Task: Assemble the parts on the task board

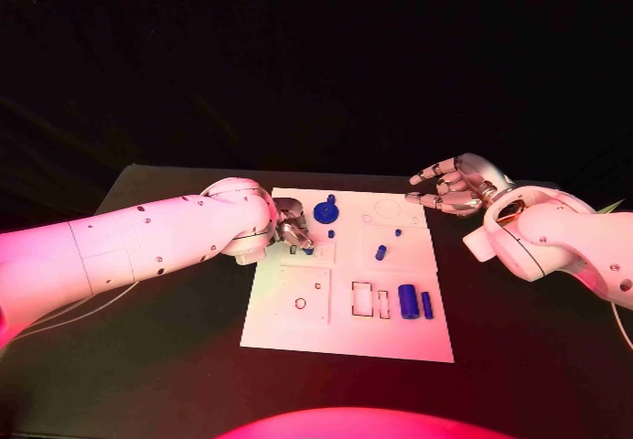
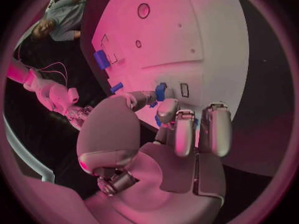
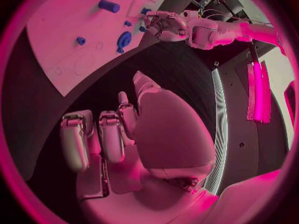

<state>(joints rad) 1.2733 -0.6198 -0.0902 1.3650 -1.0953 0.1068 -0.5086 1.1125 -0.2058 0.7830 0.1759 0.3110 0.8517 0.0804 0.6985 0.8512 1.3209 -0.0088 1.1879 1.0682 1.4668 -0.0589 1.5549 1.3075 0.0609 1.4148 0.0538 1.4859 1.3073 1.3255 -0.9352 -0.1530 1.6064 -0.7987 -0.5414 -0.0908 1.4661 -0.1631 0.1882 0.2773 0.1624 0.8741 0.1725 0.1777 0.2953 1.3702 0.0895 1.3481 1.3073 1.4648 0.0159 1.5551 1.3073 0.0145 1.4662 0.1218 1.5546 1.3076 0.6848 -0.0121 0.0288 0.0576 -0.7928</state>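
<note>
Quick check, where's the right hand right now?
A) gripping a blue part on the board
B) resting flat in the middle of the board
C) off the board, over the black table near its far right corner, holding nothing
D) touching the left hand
C: the right hand is beyond the task board's far right corner, above bare black table, fingers curled on nothing; the left hand works at the board's left edge.

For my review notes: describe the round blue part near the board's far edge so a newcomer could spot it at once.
Start at the white task board mid-table and go to its far edge, just beside the left hand. The round blue part lies there, a flat disc, broader than the small pegs and cylinders nearer the robot.
</note>
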